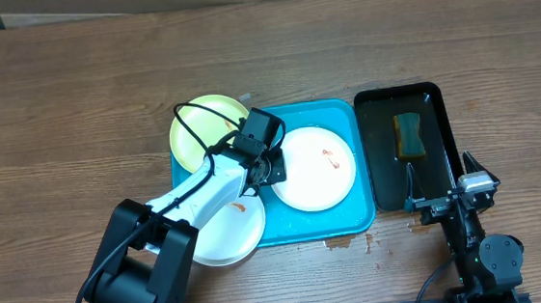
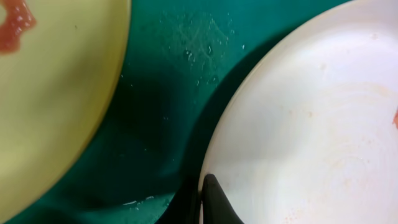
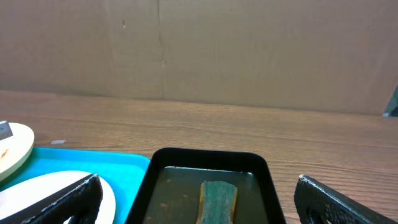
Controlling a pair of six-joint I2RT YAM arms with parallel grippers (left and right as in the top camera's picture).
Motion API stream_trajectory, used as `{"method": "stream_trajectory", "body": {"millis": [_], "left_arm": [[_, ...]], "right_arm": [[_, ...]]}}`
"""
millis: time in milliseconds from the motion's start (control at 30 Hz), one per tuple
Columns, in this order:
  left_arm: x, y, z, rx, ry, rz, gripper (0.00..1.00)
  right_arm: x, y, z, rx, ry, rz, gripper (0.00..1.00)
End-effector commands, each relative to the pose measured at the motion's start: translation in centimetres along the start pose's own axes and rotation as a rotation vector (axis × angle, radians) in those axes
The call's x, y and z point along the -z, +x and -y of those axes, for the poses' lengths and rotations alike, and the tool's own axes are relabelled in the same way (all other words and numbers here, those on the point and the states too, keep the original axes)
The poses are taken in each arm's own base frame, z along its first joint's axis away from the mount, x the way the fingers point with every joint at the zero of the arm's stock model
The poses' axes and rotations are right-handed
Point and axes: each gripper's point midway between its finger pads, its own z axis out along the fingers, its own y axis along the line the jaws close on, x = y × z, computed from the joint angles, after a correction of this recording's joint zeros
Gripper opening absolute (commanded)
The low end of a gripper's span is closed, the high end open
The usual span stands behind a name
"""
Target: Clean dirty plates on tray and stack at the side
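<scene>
The white plate [image 1: 315, 167] is round, smooth plastic with little orange smears. It lies flat on the right half of the blue tray [image 1: 315, 227]. The left pincer [image 1: 274, 167] is closed on its left rim. The yellow-green plate [image 1: 201, 133] sits at the tray's back left corner. A second white plate [image 1: 229, 237] hangs over the front left edge, under the arm. Only the left wrist view shows tiny wet specks on the tray and two dark fingers [image 2: 214, 199] on the rim. The right pincer [image 1: 444, 199] is wide open, near a shiny black tray [image 1: 431, 95] that holds a green sponge [image 1: 407, 133] on the wooden surface [image 1: 54, 110]
</scene>
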Motion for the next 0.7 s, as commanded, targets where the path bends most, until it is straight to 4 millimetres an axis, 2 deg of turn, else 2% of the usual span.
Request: {"method": "stream_trajectory", "body": {"millis": [0,167,400,467,667], "left_arm": [[-1.05,0.49,-1.48,0.006,-0.073,0.002,0.04],[-1.05,0.55,-1.50,0.005,-0.074,0.000,0.04],[-1.04,0.69,-1.59,0.005,-0.078,-0.006,0.09],[-1.05,0.70,-1.57,0.005,-0.077,-0.007,0.13],[-1.05,0.72,-1.53,0.005,-0.074,-0.008,0.15]], "right_arm": [[0.00,0.15,0.30,0.004,0.016,0.005,1.00],[0.00,0.14,0.29,0.004,0.015,0.005,1.00],[0.00,0.14,0.30,0.004,0.016,0.005,1.00],[0.00,0.14,0.30,0.004,0.016,0.005,1.00],[-0.01,0.08,0.24,0.004,0.013,0.008,1.00]]}}
